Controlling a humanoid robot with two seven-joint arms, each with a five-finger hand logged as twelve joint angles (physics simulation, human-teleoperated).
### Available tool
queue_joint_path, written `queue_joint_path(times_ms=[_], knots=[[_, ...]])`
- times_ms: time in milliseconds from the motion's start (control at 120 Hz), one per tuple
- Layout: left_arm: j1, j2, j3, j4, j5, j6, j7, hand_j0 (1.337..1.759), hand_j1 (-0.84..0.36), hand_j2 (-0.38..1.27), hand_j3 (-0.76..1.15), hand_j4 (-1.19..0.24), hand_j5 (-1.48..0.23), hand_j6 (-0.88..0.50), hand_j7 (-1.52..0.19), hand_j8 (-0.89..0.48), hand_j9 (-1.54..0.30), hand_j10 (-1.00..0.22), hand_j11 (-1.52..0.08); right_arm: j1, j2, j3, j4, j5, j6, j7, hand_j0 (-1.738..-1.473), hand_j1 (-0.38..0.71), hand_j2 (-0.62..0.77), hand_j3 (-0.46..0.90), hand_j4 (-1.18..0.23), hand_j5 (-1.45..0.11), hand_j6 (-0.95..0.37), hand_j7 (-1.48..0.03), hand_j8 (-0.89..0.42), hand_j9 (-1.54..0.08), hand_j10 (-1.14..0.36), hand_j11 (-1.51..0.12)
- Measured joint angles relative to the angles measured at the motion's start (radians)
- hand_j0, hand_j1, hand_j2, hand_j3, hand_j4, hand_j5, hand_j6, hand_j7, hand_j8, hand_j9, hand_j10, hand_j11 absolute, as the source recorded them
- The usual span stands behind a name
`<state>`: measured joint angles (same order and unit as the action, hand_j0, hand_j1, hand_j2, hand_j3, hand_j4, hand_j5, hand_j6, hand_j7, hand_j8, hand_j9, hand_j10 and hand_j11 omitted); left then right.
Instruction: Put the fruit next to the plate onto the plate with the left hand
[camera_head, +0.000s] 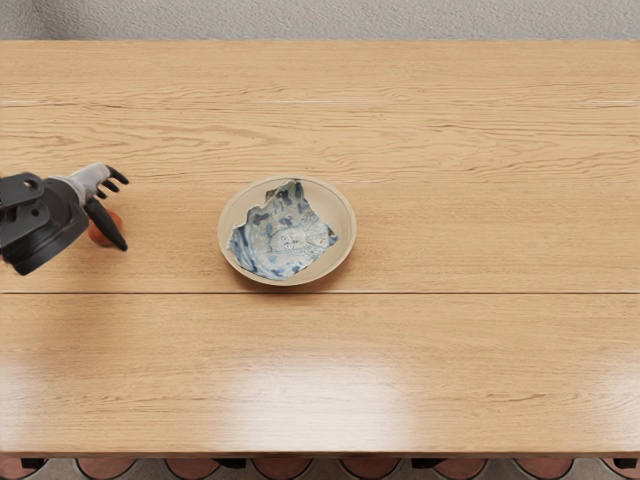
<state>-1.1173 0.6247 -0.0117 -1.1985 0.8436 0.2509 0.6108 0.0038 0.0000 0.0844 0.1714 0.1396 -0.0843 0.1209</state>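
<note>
Fruit (97, 236) (orange-red, mostly hidden) sits just behind the left hand (88, 198) thumb, well left of the plate (226, 225). Fingers look spread wide, gripping nothing, so they close first.

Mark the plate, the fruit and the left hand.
plate (340, 205): head view, bare right rim.
fruit (97, 236): head view, orange part showing behind the hand.
left hand (93, 200): head view, its middle.

One blue-patterned ceramic plate (345, 225) at centre frame, one orange-red fruit (98, 236) at the left edge, one left hand (93, 196) above it, all on one wooden worktop (450, 350).
</note>
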Motion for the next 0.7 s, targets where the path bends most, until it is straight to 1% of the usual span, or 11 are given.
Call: queue_joint_path(times_ms=[175,367,500,625,642,675,683,700], knots=[[0.018,-0.002,0.002,0.022,0.001,0.016,0.0,1.658,0.05,0.05,0.0,-0.26,-0.33,-0.26,-0.33,-0.26,-0.33,-0.25,-0.33,0.001,0.0,0.0,0.0,0.0,0.0,0.0,-1.658,-0.31,-0.01,0.0,-0.04,-0.05,-0.04,-0.05,-0.03,-0.05,-0.03,-0.05],[0.024,-0.007,0.003,0.027,0.001,0.018,0.0,1.658,0.04,0.06,0.0,-0.27,-0.34,-0.27,-0.34,-0.27,-0.34,-0.27,-0.34,0.001,0.0,0.0,0.0,0.0,0.0,0.0,-1.658,-0.31,-0.01,0.0,-0.04,-0.05,-0.04,-0.05,-0.04,-0.05,-0.03,-0.05],[0.029,-0.007,0.004,0.031,0.005,0.015,0.0,1.658,-0.01,0.06,0.0,-0.3,-0.39,-0.31,-0.39,-0.3,-0.39,-0.3,-0.39,0.001,0.0,0.0,0.0,0.0,0.0,0.0,-1.658,-0.31,-0.01,0.0,-0.04,-0.05,-0.04,-0.05,-0.04,-0.05,-0.03,-0.05],[0.025,-0.008,0.019,0.031,0.008,0.014,0.0,1.658,-0.08,0.08,0.0,-0.37,-0.47,-0.37,-0.47,-0.37,-0.47,-0.37,-0.47,0.002,0.0,0.0,0.0,0.0,0.0,0.0,-1.658,-0.31,-0.01,0.0,-0.04,-0.05,-0.04,-0.05,-0.04,-0.05,-0.03,-0.05],[0.025,-0.008,0.021,0.031,0.008,0.013,0.0,1.658,-0.1,0.08,0.0,-0.38,-0.49,-0.38,-0.49,-0.37,-0.47,-0.38,-0.49,0.002,0.0,0.0,0.0,0.0,0.0,0.0,-1.658,-0.31,-0.01,0.0,-0.04,-0.05,-0.04,-0.05,-0.04,-0.05,-0.03,-0.05],[0.026,-0.008,0.023,0.03,0.011,0.013,-0.002,1.659,-0.13,0.09,0.03,-0.41,-0.51,-0.41,-0.52,-0.32,-0.52,-0.4,-0.52,0.002,0.0,0.0,0.0,0.0,0.0,0.0,-1.658,-0.31,-0.01,0.0,-0.04,-0.05,-0.04,-0.05,-0.03,-0.05,-0.03,-0.05],[0.026,-0.008,0.023,0.029,0.012,0.012,-0.002,1.657,-0.13,0.1,0.04,-0.41,-0.52,-0.41,-0.52,-0.33,-0.49,-0.41,-0.53,0.002,0.0,0.0,0.0,0.0,0.0,0.0,-1.658,-0.31,-0.01,0.0,-0.04,-0.05,-0.04,-0.05,-0.03,-0.05,-0.03,-0.05],[0.026,-0.008,0.024,0.029,0.012,0.012,-0.002,1.655,-0.14,0.11,0.06,-0.43,-0.53,-0.43,-0.54,-0.31,-0.55,-0.42,-0.54,0.002,0.0,0.0,0.0,0.0,0.0,0.0,-1.658,-0.31,-0.01,0.0,-0.04,-0.05,-0.04,-0.05,-0.04,-0.05,-0.03,-0.05]])
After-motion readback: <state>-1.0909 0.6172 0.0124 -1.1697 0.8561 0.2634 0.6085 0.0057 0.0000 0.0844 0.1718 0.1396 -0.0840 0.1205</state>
